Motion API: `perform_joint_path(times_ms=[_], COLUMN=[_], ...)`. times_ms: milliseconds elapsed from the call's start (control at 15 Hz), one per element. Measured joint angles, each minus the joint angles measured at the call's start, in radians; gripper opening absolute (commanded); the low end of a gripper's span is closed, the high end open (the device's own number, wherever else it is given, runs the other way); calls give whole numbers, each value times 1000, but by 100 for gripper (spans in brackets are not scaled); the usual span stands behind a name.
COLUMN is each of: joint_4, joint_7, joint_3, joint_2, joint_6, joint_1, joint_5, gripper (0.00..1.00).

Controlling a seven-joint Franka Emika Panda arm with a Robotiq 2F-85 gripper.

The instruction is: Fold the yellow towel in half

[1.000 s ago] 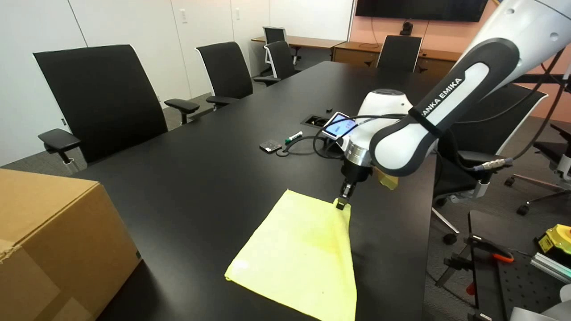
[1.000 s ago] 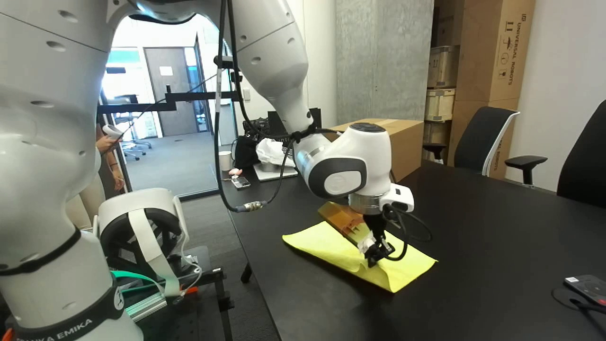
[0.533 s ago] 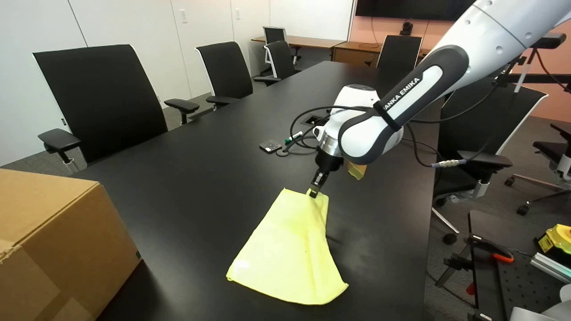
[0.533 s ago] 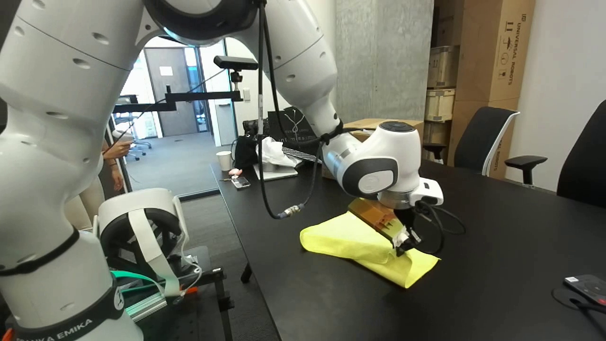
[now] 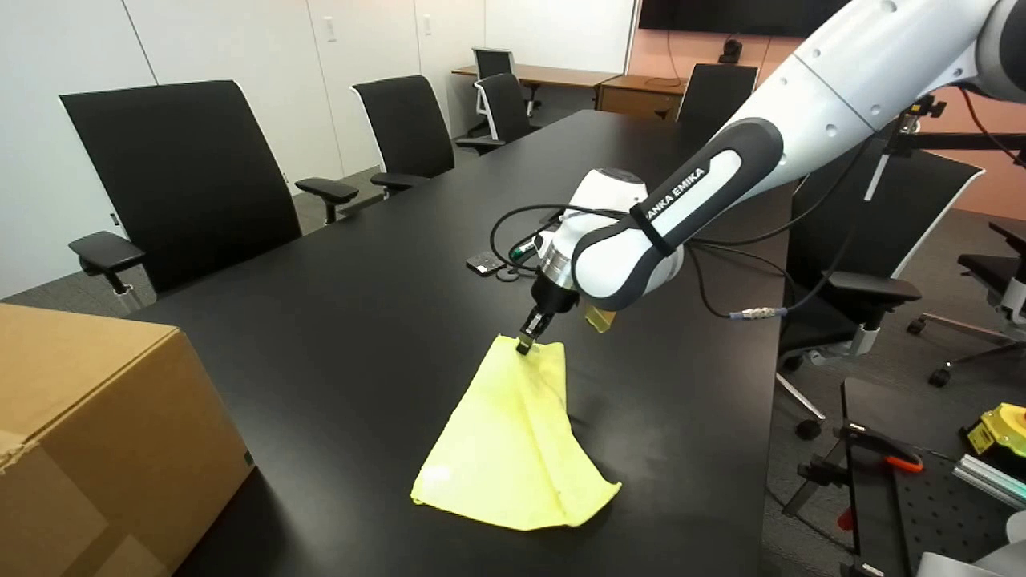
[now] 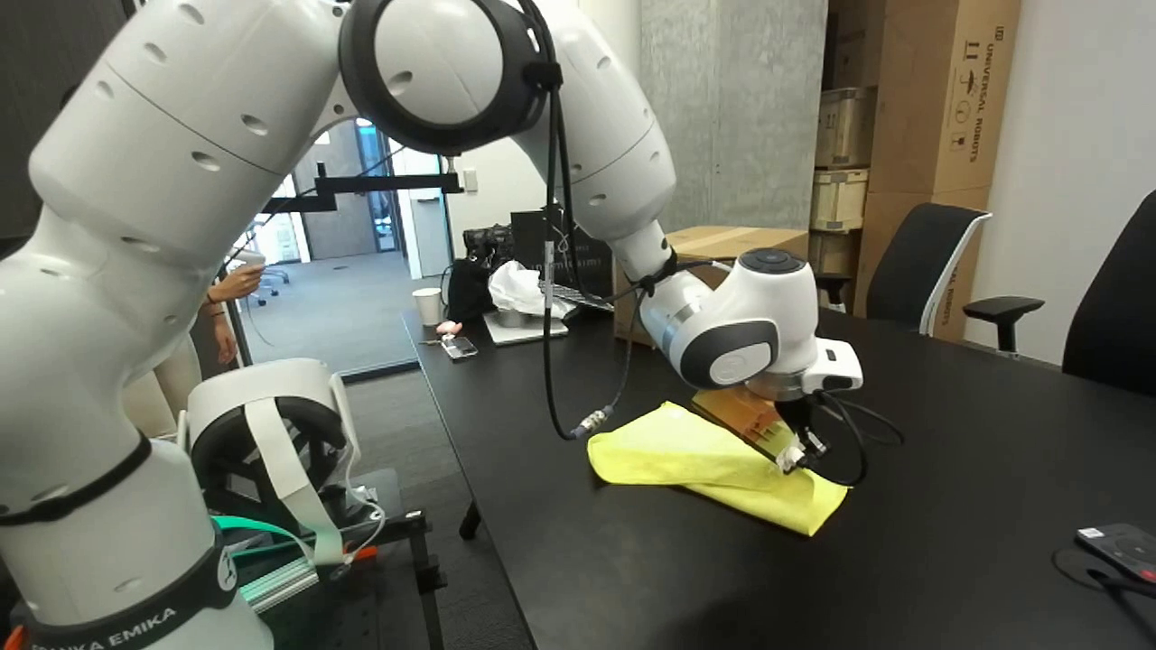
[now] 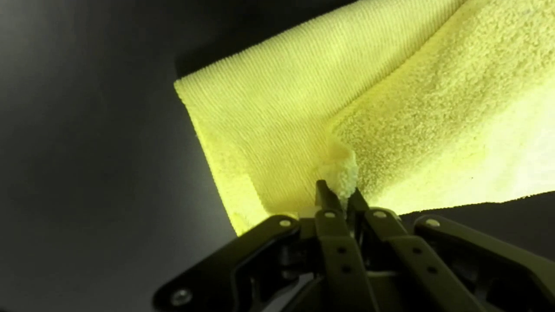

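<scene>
The yellow towel (image 5: 489,449) lies on the black table in both exterior views, its far end narrow and its near end wider. A slanting crease runs along it, and its near right corner curls up. In the wrist view the towel (image 7: 260,121) shows a ribbed face on the left and a fluffy face on the right, meeting along a ridge. My gripper (image 7: 338,190) is shut on a small bunched pinch of it. At the towel's far end the gripper (image 5: 524,348) sits low over the cloth; in an exterior view the gripper (image 6: 793,462) partly covers the towel (image 6: 668,456).
A large cardboard box (image 5: 120,457) stands on the table. Beyond the gripper lie a small dark square device (image 5: 486,263) and a partly covered green marker (image 5: 525,248). A remote (image 6: 1124,546) rests on the table. An amber panel (image 6: 736,411) hangs by the wrist.
My gripper has moved across the table, leftward in one exterior view and rightward in the other, dragging the pinched towel. The towel's near right corner has drawn inward and a crease has formed.
</scene>
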Motion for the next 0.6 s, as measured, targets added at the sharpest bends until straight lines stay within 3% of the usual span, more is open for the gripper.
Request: perform_joint_path(times_ms=[200,267,333,600], joint_4=[39,51,64,105], joint_7=[0,0,1,6], joint_3=[10,10,10,10], joint_2=[34,44,54,82], joint_6=[30,45,61,110], joint_1=[10,17,23,34], joint_5=[-5,-6,-9,-24], gripper=[10,33,34,62])
